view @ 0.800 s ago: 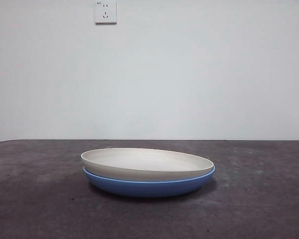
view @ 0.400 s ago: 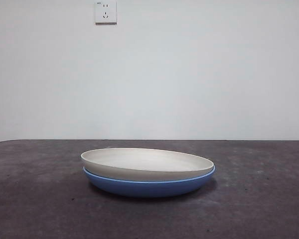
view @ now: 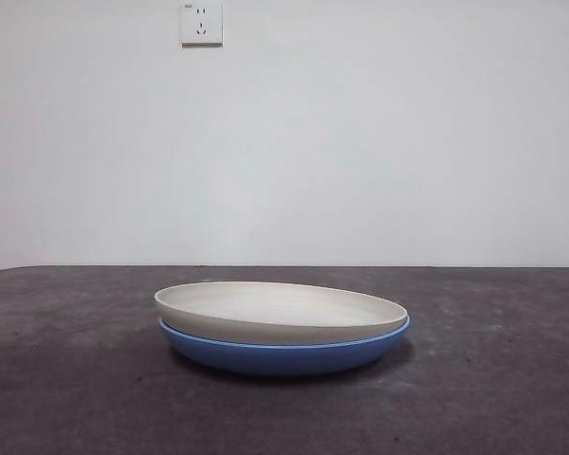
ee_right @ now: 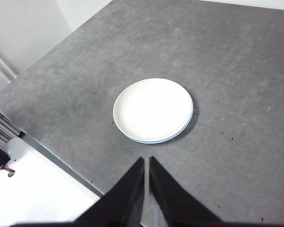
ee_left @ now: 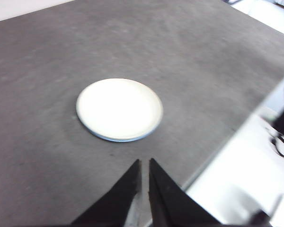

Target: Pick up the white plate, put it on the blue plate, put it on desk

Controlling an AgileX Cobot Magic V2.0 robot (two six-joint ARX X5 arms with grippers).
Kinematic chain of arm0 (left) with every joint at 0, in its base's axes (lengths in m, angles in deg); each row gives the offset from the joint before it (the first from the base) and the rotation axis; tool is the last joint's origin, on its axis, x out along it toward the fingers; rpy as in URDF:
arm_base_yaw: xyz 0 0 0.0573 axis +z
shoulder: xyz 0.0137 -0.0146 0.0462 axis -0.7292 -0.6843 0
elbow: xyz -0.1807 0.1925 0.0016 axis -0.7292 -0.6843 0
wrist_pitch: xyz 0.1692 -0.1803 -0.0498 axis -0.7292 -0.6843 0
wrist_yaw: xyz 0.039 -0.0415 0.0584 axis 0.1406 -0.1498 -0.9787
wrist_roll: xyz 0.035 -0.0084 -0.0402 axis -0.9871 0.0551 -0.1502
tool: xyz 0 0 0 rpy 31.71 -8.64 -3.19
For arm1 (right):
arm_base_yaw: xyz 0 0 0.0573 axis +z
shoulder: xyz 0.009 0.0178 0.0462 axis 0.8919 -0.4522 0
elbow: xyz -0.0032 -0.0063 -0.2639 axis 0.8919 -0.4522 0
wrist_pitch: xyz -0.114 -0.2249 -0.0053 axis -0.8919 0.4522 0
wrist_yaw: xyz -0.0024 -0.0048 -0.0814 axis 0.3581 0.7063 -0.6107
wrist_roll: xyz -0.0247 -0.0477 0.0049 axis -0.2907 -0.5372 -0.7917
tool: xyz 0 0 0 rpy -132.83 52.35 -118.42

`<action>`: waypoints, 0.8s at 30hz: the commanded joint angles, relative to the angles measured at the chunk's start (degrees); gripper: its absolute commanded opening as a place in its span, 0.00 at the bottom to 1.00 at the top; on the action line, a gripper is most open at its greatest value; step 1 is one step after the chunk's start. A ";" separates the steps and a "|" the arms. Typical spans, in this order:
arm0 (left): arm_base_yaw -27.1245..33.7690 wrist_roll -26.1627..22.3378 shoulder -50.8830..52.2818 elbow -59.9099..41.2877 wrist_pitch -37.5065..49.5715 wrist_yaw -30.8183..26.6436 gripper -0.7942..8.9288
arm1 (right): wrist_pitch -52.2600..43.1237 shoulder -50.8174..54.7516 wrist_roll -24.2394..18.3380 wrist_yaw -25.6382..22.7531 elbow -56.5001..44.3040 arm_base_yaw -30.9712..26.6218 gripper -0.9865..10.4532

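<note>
The desk (view: 66,379) is seen as a dark grey-brown, mottled, matte top spanning the whole front view; its edge is visible in both wrist views, w/ pale floor beyond. A plain white wall is seen behind it, w/ one white socket (view: 201,23) high up.

2 plates are counted, 1 of each colour, stacked near the desk's middle. The blue plate (view: 284,355) is set directly on the desk. The white plate (view: 280,311) is nested in it, touching, approx. centred but tilted, its left side higher, so only the blue underside and a thin blue rim are shown around it. Nothing is held in the white plate; its inside is bare. From above, in the wrist views, the blue plate is reduced to a narrow crescent at the white plate's edge.

2 grippers are counted, both well apart from the stack and high above the desk. The left gripper (ee_left: 144,163) is seen w/ jaws pressed nearly together, only a thin slit between the tips, nothing pinched. The right gripper (ee_right: 146,161) is likewise pressed together, nothing pinched. Neither arm is shown in the front view.
</note>
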 commanded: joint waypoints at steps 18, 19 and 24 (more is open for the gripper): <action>36.72 -1.22 21.38 -58.58 60.11 -0.35 0.11 | 3.91 -0.28 -0.28 0.11 0.90 0.35 0.10; 36.85 -1.09 22.77 -60.98 61.37 -0.37 0.11 | 3.91 -0.28 -0.28 0.11 0.90 0.37 0.10; 36.92 0.15 27.74 -68.46 62.40 -1.01 0.11 | 3.91 -0.28 -0.26 0.13 0.90 0.35 0.10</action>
